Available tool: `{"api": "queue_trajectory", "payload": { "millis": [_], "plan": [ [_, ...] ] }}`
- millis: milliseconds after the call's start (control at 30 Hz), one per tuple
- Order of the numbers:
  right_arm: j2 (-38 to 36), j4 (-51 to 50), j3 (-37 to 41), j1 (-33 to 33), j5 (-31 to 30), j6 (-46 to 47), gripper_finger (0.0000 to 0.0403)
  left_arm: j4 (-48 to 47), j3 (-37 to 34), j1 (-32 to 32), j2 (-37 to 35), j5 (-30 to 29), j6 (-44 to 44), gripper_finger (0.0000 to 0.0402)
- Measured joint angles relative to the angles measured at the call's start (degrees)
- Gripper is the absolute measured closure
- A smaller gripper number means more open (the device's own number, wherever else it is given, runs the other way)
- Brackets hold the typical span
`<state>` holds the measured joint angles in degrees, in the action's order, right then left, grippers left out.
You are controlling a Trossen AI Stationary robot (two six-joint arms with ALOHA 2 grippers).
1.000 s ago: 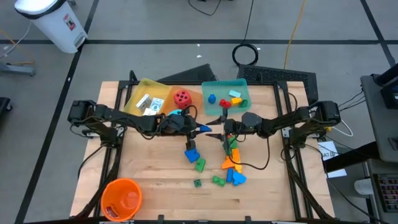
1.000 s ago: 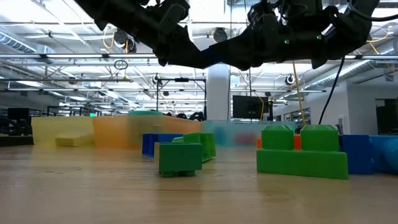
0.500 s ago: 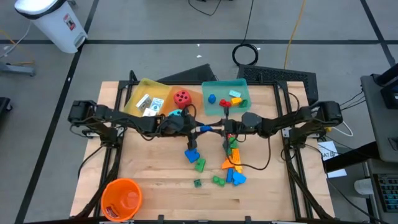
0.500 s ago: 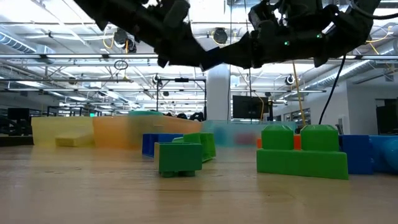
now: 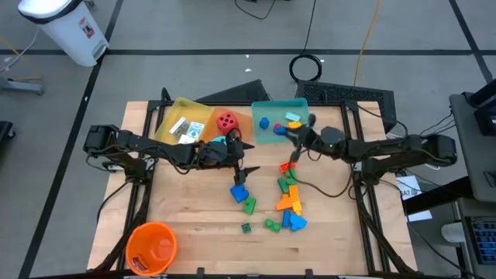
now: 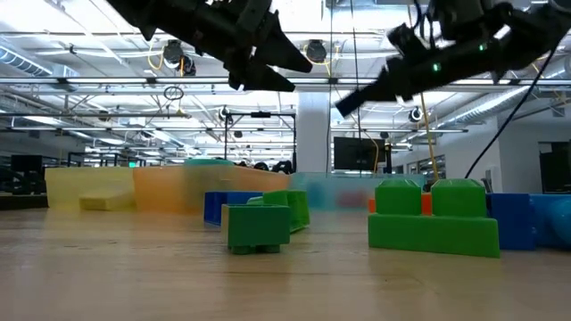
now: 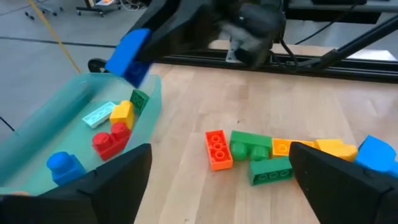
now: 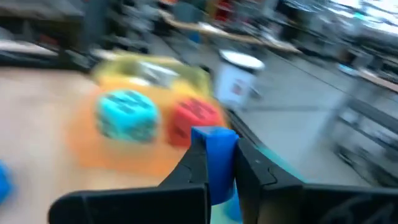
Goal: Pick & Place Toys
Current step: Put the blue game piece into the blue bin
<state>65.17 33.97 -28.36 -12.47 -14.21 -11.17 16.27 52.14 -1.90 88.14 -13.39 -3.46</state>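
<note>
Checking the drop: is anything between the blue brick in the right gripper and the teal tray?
Nothing visible. The right gripper is shut on the blue brick and holds it above the teal tray, near its rim. Only air shows below it, with small bricks lying loose on the tray floor.

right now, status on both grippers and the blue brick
Right gripper shut on blue brick, over the teal tray. Left gripper open, empty, beside the orange tray. Nothing blocking the drop.
</note>
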Motion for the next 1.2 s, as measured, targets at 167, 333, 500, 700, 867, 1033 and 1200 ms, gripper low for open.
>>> {"api": "queue_trajectory", "payload": {
  "millis": [167, 333, 500, 700, 867, 1033, 1200],
  "plan": [
    [-0.06, -0.2, 4.73, -7.58, -3.77, 3.88, 0.0382, 0.37, 0.0, -0.1, 0.0, 0.02, -1.17, 0.001],
    [2.01, -0.25, 7.15, -13.69, -3.55, 7.24, 0.0377, 0.36, 0.0, -0.03, 0.0, 0.0, -1.75, 0.001],
    [2.36, -0.78, 7.58, -16.02, -3.38, 10.59, 0.0354, 0.3, 0.0, 0.03, 0.0, 0.0, -3.92, 0.0009],
    [2.36, -0.22, 7.54, -16.42, 2.68, 12.7, 0.0253, -2.68, 0.0, 0.03, -0.02, 0.01, -4.2, 0.0009],
    [2.34, 1.86, 7.47, -16.33, 2.51, 13.49, 0.0173, -10.24, 0.0, 0.03, -0.02, 3.35, -3.6, 0.0009],
    [2.34, 1.89, 7.47, -16.33, 7.01, 13.5, 0.0132, -19.29, 0.02, -1.58, -0.02, 11.37, -2.81, 0.0009],
    [2.34, 2.23, 7.47, -16.33, 8.69, 13.52, 0.0125, -24.86, -0.6, -5.88, 0.46, 13.49, 1.42, 0.0009]
  ]
}}
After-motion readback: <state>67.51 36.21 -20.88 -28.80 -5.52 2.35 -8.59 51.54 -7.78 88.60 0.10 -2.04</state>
